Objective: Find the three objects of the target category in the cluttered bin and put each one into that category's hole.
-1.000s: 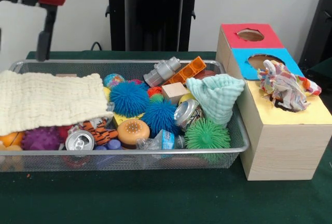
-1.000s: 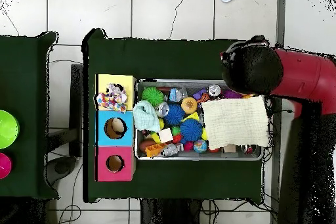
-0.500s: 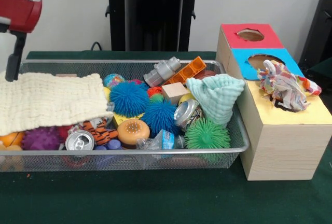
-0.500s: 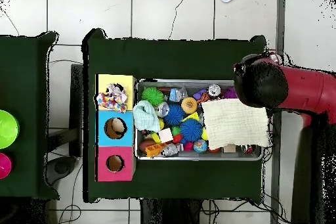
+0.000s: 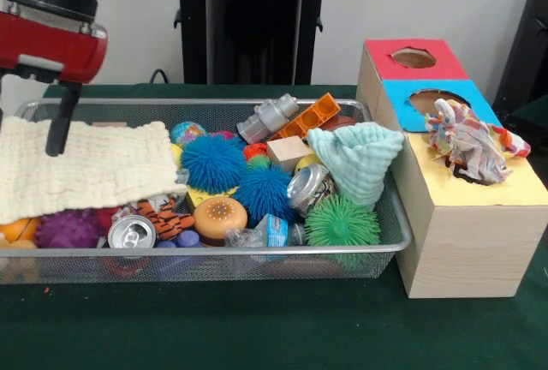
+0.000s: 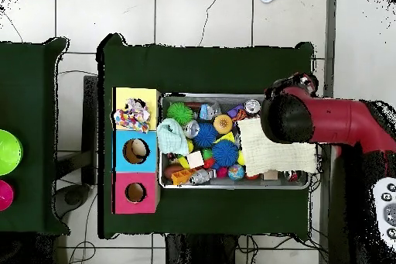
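So the claw point(image 5: 34, 134) is hanging over the cream waffle cloth point(image 5: 86, 167) at one end of the wire bin point(image 5: 214, 263). Only one dark finger point(image 5: 60, 122) shows, its tip right at the cloth, the rest cut off by the frame edge, so I can't tell if the claw is apart or together. From overhead the red arm point(image 6: 340, 124) covers part of that cloth.

A second cloth, the mint green one point(image 5: 358, 160), is bunched up at the bin's other end, well apart from the claw, with spiky balls and cans between. A multicoloured rag point(image 5: 469, 140) sits on the yellow hole of the sorting box point(image 5: 462, 241), beside the bin on the green tabletop point(image 5: 257, 327).
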Motion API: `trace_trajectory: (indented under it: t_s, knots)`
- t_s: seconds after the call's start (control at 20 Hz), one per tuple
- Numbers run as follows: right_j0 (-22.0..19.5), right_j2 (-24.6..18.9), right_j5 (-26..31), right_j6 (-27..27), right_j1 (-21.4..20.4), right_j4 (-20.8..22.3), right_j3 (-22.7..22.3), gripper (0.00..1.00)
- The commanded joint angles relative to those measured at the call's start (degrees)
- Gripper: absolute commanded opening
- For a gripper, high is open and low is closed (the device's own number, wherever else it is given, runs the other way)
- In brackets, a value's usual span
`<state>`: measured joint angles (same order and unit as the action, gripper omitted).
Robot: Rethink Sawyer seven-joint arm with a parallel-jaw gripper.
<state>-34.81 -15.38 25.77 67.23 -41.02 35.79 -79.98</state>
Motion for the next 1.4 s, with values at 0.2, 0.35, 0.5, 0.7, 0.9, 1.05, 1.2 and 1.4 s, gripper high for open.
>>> trace_trajectory:
  t_s: [0.2, 0.35, 0.5, 0.7, 0.9, 1.05, 1.2, 1.4]
  knots:
    - [3.22, 3.62, -4.3, 7.89, 2.88, 2.64, -9.9, 1.0]
    - [2.95, 4.23, -6.15, 8.56, 5.45, 2.47, -9.42, 1.0]
    - [2.64, 4.53, -7.45, 7.97, 7.38, 2.71, -8.68, 1.0]
    - [1.56, 4.15, -8.1, 6.88, 8.92, 2.13, -8.42, 1.0]
    - [0.67, 3.48, -8.35, 4.54, 10.15, 2.57, -7.36, 1.0]
    - [-1.18, 1.16, -6.82, 0.26, 11.11, 3.09, -6.48, 1.0]
    - [-0.53, 2.67, -7.42, 1.56, 11.41, 3.68, -5.62, 1.0]
    - [-0.77, 3.47, -7.8, 1.46, 11.69, 4.56, -5.88, 1.0]
